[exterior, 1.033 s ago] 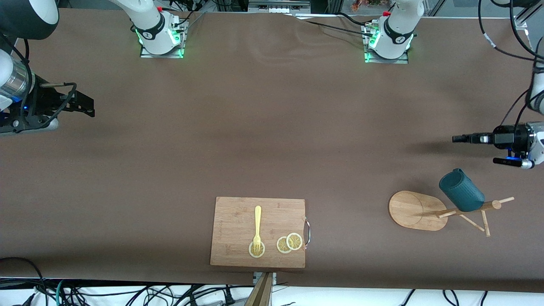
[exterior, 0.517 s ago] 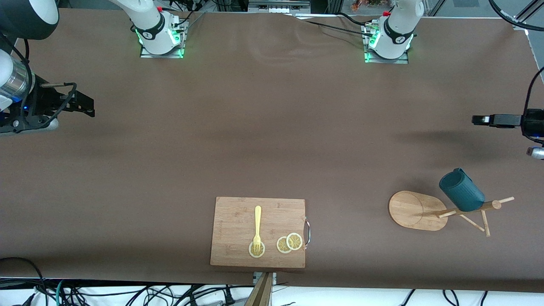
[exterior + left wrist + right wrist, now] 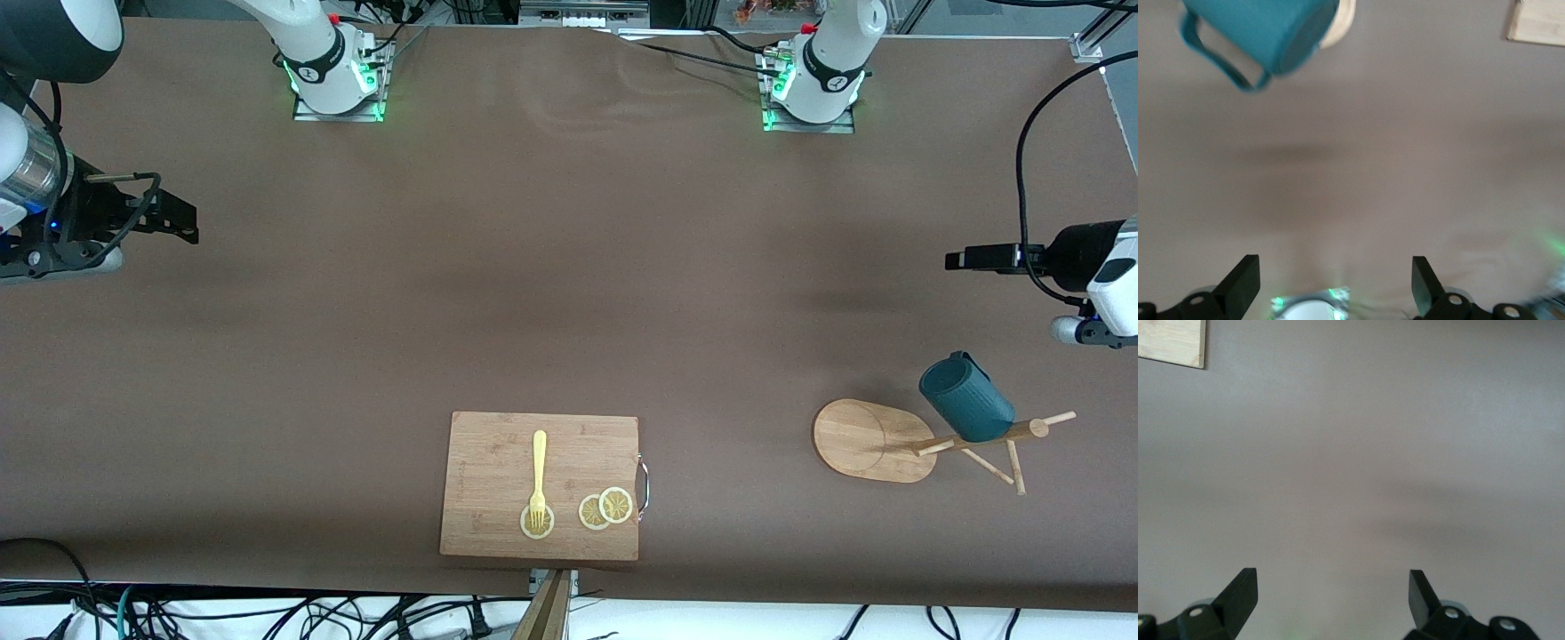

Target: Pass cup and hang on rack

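The dark teal cup (image 3: 966,409) sits on the light wooden rack (image 3: 862,440), which stands at the left arm's end of the table. In the left wrist view the cup (image 3: 1265,30) shows with its loop handle, apart from my left gripper (image 3: 1336,280), whose fingers stand wide with nothing between them. The left gripper (image 3: 956,260) hovers over bare table, clear of the rack. My right gripper (image 3: 182,222) waits over the right arm's end of the table, open and empty (image 3: 1333,593).
A rectangular wooden cutting board (image 3: 540,484) with a metal handle lies near the front camera's edge. It carries a yellow fork (image 3: 538,476) and lemon slices (image 3: 605,508). Brown table cloth (image 3: 551,284) covers the table.
My left gripper has drawn away from the cup and rack and shifted over the table at its end. The cup stays on the rack. The right arm has not moved.
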`<state>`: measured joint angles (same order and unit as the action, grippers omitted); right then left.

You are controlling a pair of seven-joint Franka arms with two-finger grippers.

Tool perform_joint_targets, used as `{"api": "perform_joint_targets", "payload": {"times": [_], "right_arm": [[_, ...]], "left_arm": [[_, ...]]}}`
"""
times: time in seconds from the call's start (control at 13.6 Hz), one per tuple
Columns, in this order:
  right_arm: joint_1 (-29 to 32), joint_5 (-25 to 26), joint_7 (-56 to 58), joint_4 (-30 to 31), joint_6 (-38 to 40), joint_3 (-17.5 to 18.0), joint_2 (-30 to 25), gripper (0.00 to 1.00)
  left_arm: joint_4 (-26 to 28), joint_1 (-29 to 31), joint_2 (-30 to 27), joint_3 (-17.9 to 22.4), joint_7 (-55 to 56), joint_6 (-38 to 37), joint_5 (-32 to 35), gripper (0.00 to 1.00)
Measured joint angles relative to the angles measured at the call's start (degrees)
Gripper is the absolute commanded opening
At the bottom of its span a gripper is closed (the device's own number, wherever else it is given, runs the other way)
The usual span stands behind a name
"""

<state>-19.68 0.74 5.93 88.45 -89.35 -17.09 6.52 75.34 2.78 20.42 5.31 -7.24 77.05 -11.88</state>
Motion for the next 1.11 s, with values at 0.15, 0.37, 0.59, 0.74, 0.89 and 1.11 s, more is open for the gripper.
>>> {"api": "perform_joint_targets", "payload": {"times": [0.15,0.37,0.59,0.74,0.89,1.11], "right_arm": [[0.00,0.00,0.00,0.00,0.29,0.00,0.00,1.00],[0.00,0.00,0.00,0.01,0.71,0.00,0.00,1.00],[0.00,0.00,-0.01,0.01,0.78,0.00,0.00,1.00],[0.00,0.00,-0.01,0.01,0.79,0.00,0.00,1.00],[0.00,0.00,-0.01,0.01,0.79,0.00,0.00,1.00],[0.00,0.00,-0.01,0.01,0.79,0.00,0.00,1.00]], "left_arm": [[-1.25,-0.20,-1.30,-3.59,0.06,3.00,7.26,1.00],[-1.89,-0.31,-5.02,-5.60,0.45,3.18,10.95,1.00],[-1.85,0.06,-7.77,-5.49,1.05,-0.11,11.04,1.00],[-1.64,0.09,-8.18,-5.36,2.43,-2.17,11.04,1.00],[-0.18,0.14,-9.26,-5.27,2.74,-2.22,11.04,1.00],[1.30,0.05,-10.36,-5.32,2.86,-1.90,11.04,1.00]]}}
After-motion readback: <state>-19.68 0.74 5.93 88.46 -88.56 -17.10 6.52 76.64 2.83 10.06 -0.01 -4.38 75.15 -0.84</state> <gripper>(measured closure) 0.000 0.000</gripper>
